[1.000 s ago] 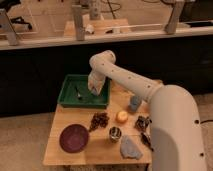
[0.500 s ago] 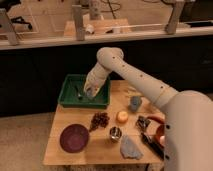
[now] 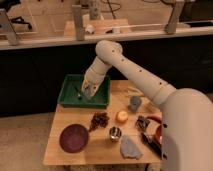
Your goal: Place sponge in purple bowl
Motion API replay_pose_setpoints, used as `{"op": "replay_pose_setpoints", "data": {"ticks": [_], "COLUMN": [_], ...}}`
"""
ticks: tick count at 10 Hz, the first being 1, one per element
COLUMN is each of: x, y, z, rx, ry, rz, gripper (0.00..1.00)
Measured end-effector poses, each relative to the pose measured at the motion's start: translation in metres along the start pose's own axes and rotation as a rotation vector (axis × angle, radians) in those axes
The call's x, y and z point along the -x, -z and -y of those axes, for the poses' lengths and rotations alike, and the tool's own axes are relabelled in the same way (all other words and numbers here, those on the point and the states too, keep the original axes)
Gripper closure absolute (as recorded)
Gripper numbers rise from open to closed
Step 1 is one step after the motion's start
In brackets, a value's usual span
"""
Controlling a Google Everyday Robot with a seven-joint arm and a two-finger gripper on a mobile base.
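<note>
Since half a second ago the arm has raised its elbow and carried the gripper (image 3: 89, 93) a little further across the green tray (image 3: 70, 101), which sits at the far side of the desk (image 3: 97, 152). The gripper is closed, and the grey-blue sponge (image 3: 90, 90) shows at its tip, so it looks gripped, over the tray; whether it is clear of the tray floor cannot be told. Well apart from the gripper, nearer the camera, the purple bowl (image 3: 74, 139) lies empty, so the carry across and the release are judged still to come. A small grey-blue cup (image 3: 135, 102) stands off to the gripper's side. No brand, label or writing can be read anywhere
</note>
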Motion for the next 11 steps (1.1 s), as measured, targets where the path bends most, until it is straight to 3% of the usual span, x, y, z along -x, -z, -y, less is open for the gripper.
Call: {"op": "replay_pose_setpoints", "data": {"ticks": [3, 5, 7, 11], "x": [0.000, 0.011, 0.044, 0.139], "y": [0.000, -0.003, -0.009, -0.032], "z": [-0.001, -0.001, -0.005, -0.021], "rx": [0.000, -0.007, -0.002, 0.029], "ry": [-0.002, 0.047, 0.131, 0.296], "rz": [0.000, 0.049, 0.113, 0.212], "gripper": [1.00, 1.00, 1.00, 1.00]}}
